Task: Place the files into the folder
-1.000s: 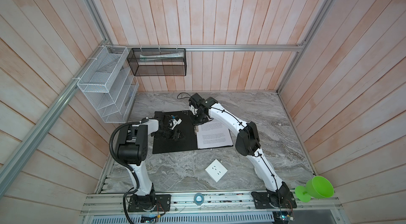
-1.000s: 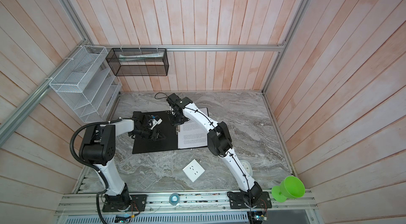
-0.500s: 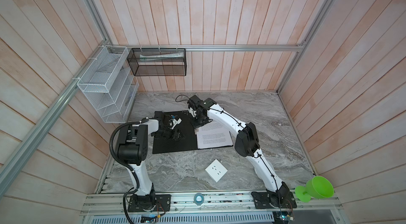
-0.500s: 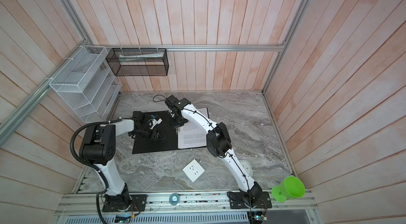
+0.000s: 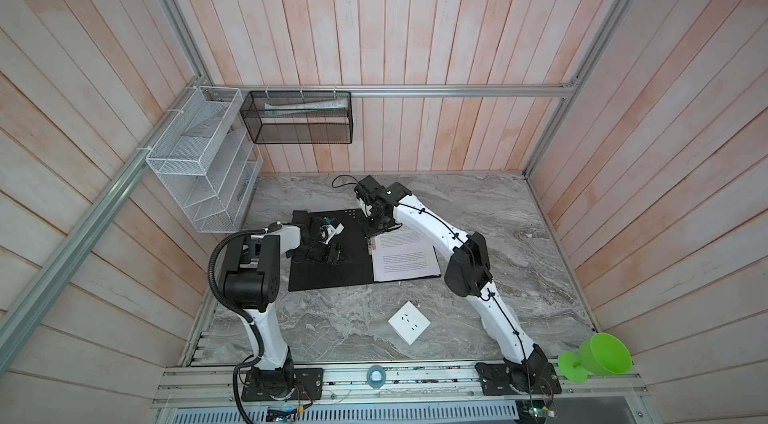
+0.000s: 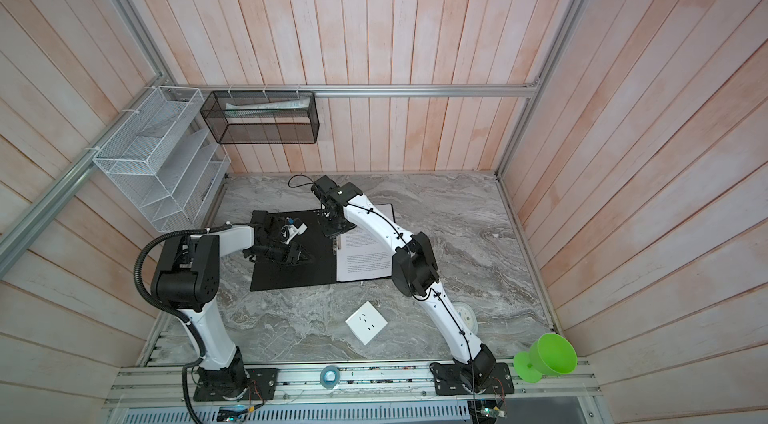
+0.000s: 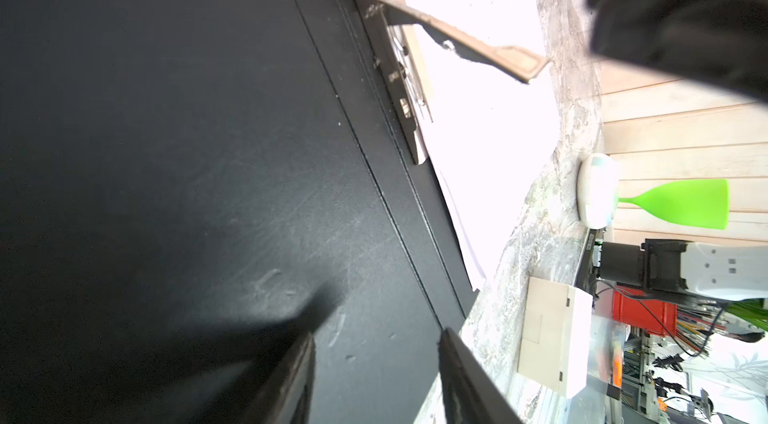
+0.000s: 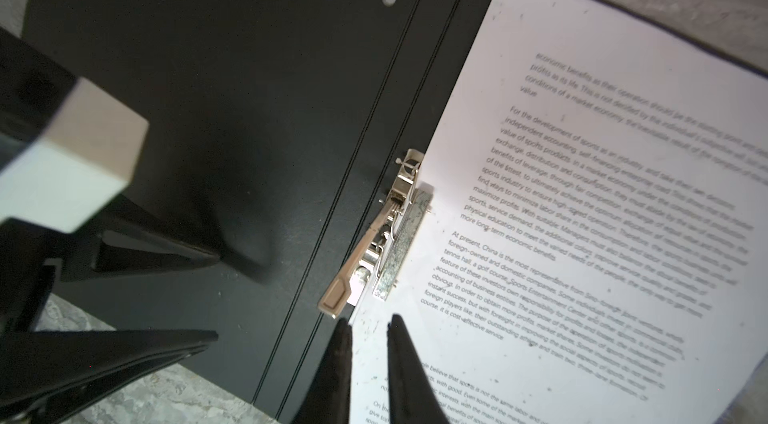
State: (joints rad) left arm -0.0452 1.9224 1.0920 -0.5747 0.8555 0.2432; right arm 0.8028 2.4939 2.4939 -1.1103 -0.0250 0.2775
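While the open folder (image 5: 328, 276) lies black side up on the marble tabletop (image 5: 519, 234), the files (image 8: 582, 193), a thin stack of printed sheets, rest on the leaf nearer the right arm. Their edge sits against the metal clip (image 8: 399, 230), whose lever (image 8: 336, 297) stands raised. The right gripper (image 8: 368, 320) hovers just beside the lever's tip, jaws nearly together and holding nothing. The left gripper (image 7: 376, 338), jaws half apart and empty, sits low over the opposite leaf, though contact cannot be confirmed. The paper looks light, limp and apt to slide, so it is probably best pressed flat, while the stiff lever offers its flattened tip as a handhold.
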